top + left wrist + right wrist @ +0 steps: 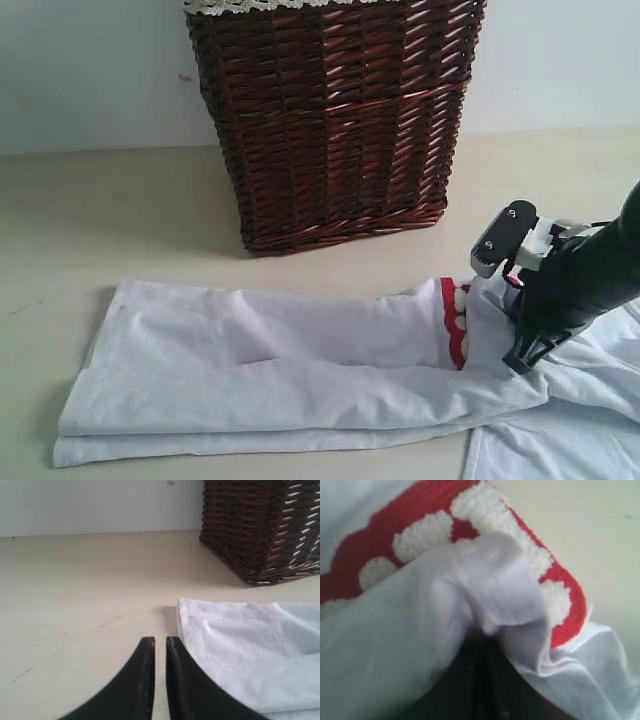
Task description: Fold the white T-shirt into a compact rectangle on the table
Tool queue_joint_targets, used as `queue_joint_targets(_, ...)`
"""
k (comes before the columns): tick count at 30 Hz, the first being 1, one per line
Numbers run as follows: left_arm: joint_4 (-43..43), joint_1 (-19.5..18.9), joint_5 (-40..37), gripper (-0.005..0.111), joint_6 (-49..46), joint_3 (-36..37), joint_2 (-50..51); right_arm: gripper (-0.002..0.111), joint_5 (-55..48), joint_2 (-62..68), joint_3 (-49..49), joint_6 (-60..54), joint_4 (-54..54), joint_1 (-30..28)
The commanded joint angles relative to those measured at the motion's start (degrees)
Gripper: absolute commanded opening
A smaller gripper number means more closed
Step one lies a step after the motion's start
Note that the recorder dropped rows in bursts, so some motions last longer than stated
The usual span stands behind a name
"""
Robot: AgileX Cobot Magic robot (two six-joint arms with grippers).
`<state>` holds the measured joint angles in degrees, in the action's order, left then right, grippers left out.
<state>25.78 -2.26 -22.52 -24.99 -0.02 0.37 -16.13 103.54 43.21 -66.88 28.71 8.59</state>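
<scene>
Table (100, 200) | white T-shirt (270, 370) runs off frame | right hand (482, 670) tips cloth-covered

soft even light, faint shadow beside basket (330, 130), white t-shirt (415, 645) blurred up close

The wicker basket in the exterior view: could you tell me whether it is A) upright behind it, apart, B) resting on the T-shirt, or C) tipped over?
A: the wicker basket stands upright on the table, with bare tabletop between it and the white T-shirt.
</scene>
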Motion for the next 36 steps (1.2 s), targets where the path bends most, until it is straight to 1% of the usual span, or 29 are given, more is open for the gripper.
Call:
queue_joint_targets(1, 0.1, 0.1, 0.3, 0.011, 0.0, 0.0, -0.4, 0.014, -4.8, -8.9, -0.9, 1.7, -0.8, 0.3)
queue_joint_targets(5, 0.1, 0.1, 0.3, 0.011, 0.0, 0.0, -0.4, 0.015, -8.7, -16.0, -0.9, 5.6, -4.2, 0.3)
queue_joint_targets(7, 0.1, 0.1, 0.3, 0.011, 0.0, 0.0, -0.4, 0.015, -13.9, -16.0, -0.9, 8.4, -5.4, 0.3)
queue_joint_targets(9, 0.1, 0.1, 0.3, 0.011, 0.0, 0.0, -0.4, 0.015, -20.2, -14.9, -1.0, 8.5, -5.7, 0.3)
queue_joint_targets(13, 0.1, 0.1, 0.3, 0.011, 0.0, 0.0, -0.4, 0.015, -20.9, -12.8, -1.2, 14.1, -10.5, 0.3)
queue_joint_targets(16, 0.1, 0.1, 0.3, 0.011, 0.0, 0.0, -0.4, 0.014, -19.1, -11.4, -1.2, 21.6, -18.0, 0.3)
queue_joint_targets(20, 0.1, 0.1, 0.3, 0.011, 0.0, 0.0, -0.4, 0.008, -18.2, -10.1, -1.2, 36.6, -33.0, 0.3)
queue_joint_targets(22, 0.1, 0.1, 0.3, 0.011, 0.0, 0.0, -0.4, 0.006, -18.2, -10.0, -1.2, 42.3, -39.8, 0.3)
queue_joint_targets(24, 0.1, 0.1, 0.3, 0.011, 0.0, 0.0, -0.4, 0.006, -18.2, -10.2, -1.2, 45.4, -44.3, 0.3)
queue_joint_targets(29, 0.1, 0.1, 0.3, 0.011, 0.0, 0.0, -0.4, 0.006, -18.3, -12.9, -1.2, 46.6, -45.4, 0.3)
queue_joint_targets(33, 0.1, 0.1, 0.3, 0.011, 0.0, 0.0, -0.4, 0.007, -17.7, -19.7, -1.2, 46.2, -44.7, 0.4)
queue_joint_targets(34, 0.1, 0.1, 0.3, 0.011, 0.0, 0.0, -0.4, 0.009, -17.4, -21.5, -1.2, 45.0, -44.0, 0.4)
queue_joint_targets(36, 0.1, 0.1, 0.3, 0.011, 0.0, 0.0, -0.4, 0.014, -17.2, -26.1, -1.2, 39.0, -40.7, 0.4)
